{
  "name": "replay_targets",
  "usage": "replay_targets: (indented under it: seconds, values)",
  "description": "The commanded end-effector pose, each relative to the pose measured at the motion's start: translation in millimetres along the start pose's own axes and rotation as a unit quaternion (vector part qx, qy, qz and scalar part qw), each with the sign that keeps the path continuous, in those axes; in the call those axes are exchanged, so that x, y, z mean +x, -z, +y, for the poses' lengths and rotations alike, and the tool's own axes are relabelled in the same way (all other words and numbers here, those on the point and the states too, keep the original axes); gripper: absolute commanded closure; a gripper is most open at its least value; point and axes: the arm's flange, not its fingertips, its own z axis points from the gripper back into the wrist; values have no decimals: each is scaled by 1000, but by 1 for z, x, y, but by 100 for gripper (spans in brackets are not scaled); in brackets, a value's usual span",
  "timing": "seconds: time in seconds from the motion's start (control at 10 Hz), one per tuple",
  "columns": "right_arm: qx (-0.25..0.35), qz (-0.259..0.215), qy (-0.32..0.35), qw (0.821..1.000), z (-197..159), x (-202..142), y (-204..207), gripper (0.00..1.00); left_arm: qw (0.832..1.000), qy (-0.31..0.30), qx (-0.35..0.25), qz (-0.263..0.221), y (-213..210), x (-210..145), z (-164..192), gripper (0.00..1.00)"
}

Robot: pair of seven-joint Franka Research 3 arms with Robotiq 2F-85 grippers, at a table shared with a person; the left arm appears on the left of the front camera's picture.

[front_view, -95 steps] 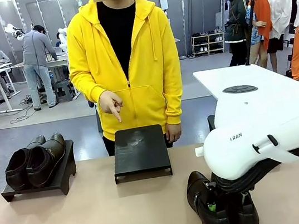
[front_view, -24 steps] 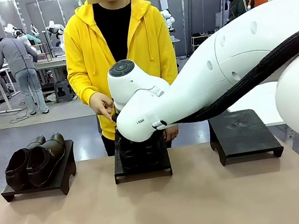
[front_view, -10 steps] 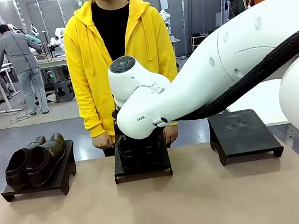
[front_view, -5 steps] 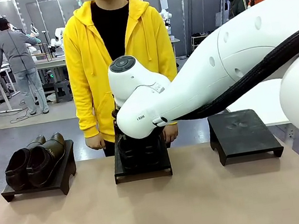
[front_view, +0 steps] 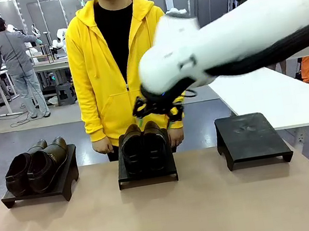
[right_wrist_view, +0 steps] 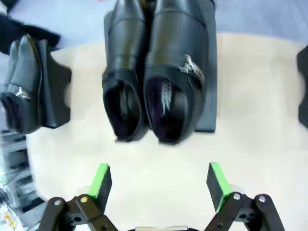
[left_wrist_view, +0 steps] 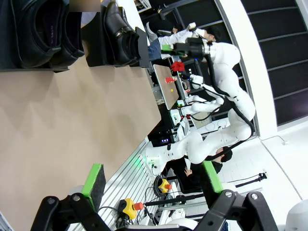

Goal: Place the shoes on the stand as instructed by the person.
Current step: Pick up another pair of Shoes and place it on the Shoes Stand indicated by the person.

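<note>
The glossy black shoes [front_view: 143, 146] stand side by side on the middle stand [front_view: 148, 179], just in front of the person [front_view: 125, 56] in the yellow hoodie, whose hands hang at the sides. My right gripper [front_view: 158, 112] hovers above and slightly behind that pair, blurred by motion. In the right wrist view the right gripper [right_wrist_view: 159, 183] is open with nothing between its green pads, and the glossy shoes [right_wrist_view: 154, 72] lie apart from it on the stand [right_wrist_view: 211, 82]. The duller brownish-black shoes [front_view: 37, 165] rest on the left stand [front_view: 65, 181]. My left gripper [left_wrist_view: 154, 178] is open and holds nothing.
A third black stand [front_view: 250, 133] sits bare at the right of the table. The tan tabletop [front_view: 170, 218] stretches in front of all three stands. A white table [front_view: 273, 92] stands behind on the right. Other people work farther off.
My right arm has risen off the middle stand, so the glossy pair now shows in full. The person's pointing hand dropped to the side earlier.
</note>
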Motion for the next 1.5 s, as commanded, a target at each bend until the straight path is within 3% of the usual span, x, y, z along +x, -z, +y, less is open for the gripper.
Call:
replay_targets:
  seconds: [0.0,0.3,0.6,0.8,0.9,1.4]
  values:
    - [72,58,34,995,-76,-19,-42,0,1000,4,4,2,2,-4,-3,0]
    - [202,110,112,967,-189,-41,-72,0,1000,4,4,2,2,-4,-3,0]
    - [245,74,149,955,-269,-83,-84,0,1000,4,4,2,2,-4,-3,0]
    - [262,54,142,953,-283,-96,-79,0,1000,4,4,2,2,-4,-3,0]
    - [236,85,161,955,-286,-82,-84,0,1000,4,4,2,2,-4,-3,0]
    - [236,85,161,955,-286,-82,-84,0,1000,4,4,2,2,-4,-3,0]
